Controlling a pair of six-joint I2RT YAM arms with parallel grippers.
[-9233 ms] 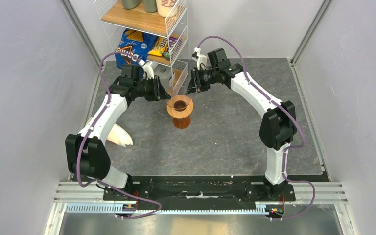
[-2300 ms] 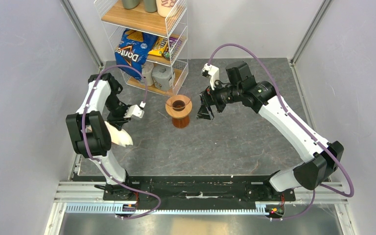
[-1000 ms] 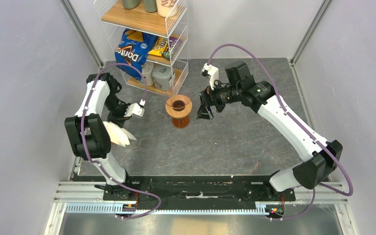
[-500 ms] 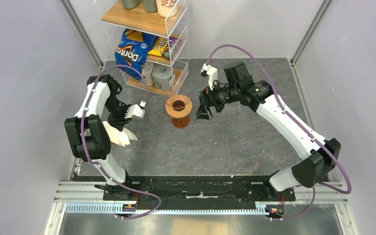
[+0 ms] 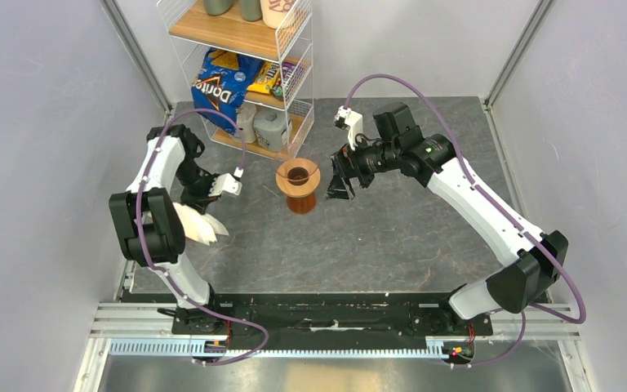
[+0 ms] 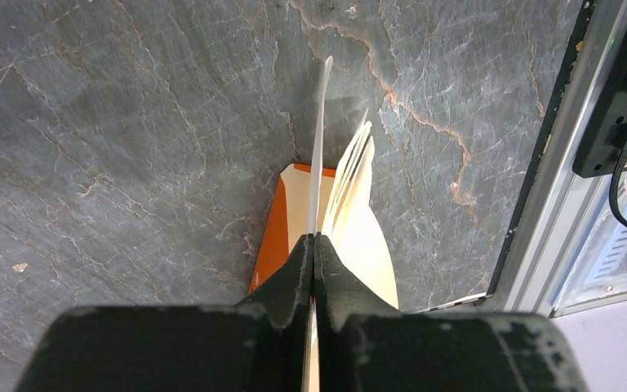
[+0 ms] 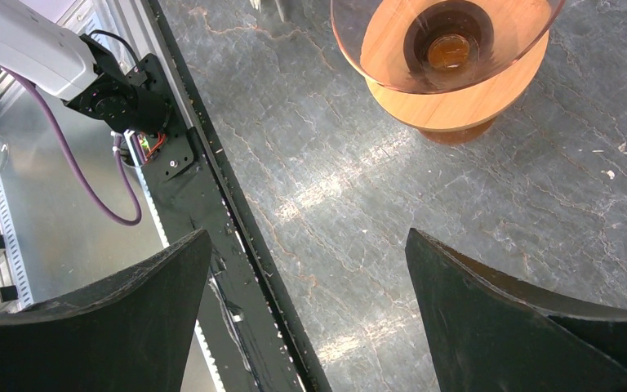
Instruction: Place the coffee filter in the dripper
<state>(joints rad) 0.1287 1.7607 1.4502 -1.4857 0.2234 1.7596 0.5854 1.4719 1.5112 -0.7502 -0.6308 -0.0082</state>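
Observation:
My left gripper [image 6: 313, 238] is shut on the coffee filter [image 6: 319, 139], a thin white sheet seen edge-on that runs forward from the jaws. It stands a little apart from the cream pile of filters [image 6: 359, 212] just beneath. From above, the left gripper [image 5: 199, 206] hangs over that pile [image 5: 202, 229] at the table's left side. The orange-brown dripper [image 5: 298, 178] stands upright mid-table with nothing in its cone. My right gripper [image 7: 308, 235] is open and holds nothing. It hovers just right of the dripper [image 7: 384, 61], as the top view shows [image 5: 339, 184].
An orange wrapper [image 6: 269, 245] lies under the pile. A wire shelf [image 5: 249, 77] with a Doritos bag [image 5: 216, 82] and snacks stands behind the dripper. The black mounting rail [image 5: 335, 314] runs along the near edge, and grey walls close in both sides.
The left wrist has swung down over the pile, and the filters' tips have moved a little. The right arm has moved right, away from the dripper.

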